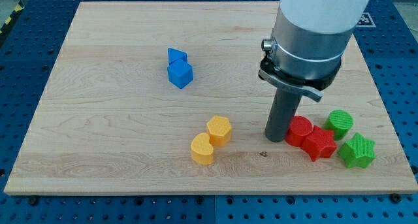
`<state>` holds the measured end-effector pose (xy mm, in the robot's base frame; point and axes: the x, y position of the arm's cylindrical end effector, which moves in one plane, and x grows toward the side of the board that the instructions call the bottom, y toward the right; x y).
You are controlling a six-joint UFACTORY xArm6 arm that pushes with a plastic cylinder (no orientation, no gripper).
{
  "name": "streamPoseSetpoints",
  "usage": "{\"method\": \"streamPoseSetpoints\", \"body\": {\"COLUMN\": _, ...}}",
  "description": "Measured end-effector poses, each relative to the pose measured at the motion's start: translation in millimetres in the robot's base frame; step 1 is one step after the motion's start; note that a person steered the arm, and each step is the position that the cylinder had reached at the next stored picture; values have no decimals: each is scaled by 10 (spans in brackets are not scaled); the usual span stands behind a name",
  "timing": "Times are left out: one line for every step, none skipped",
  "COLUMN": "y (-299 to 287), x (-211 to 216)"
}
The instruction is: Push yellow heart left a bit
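Note:
The yellow heart lies low on the board, left of centre-bottom. A yellow hexagon touches it at its upper right. My tip rests on the board to the right of both yellow blocks, about a block's width from the hexagon. It stands right next to the left side of a red round block.
A red star sits beside the red round block. A green round block and a green star lie at the right. A blue cube and a blue triangle sit together at upper left. The wooden board ends near the bottom.

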<state>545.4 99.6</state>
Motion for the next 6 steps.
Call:
{"method": "streamPoseSetpoints", "body": {"y": -92, "x": 307}}
{"method": "streamPoseSetpoints", "body": {"y": -236, "x": 559}}
{"method": "streamPoseSetpoints", "body": {"y": -318, "x": 531}}
{"method": "streamPoseSetpoints", "body": {"y": -812, "x": 503}}
{"method": "streamPoseSetpoints", "body": {"y": -979, "x": 499}}
{"method": "streamPoseSetpoints", "body": {"y": -979, "x": 367}}
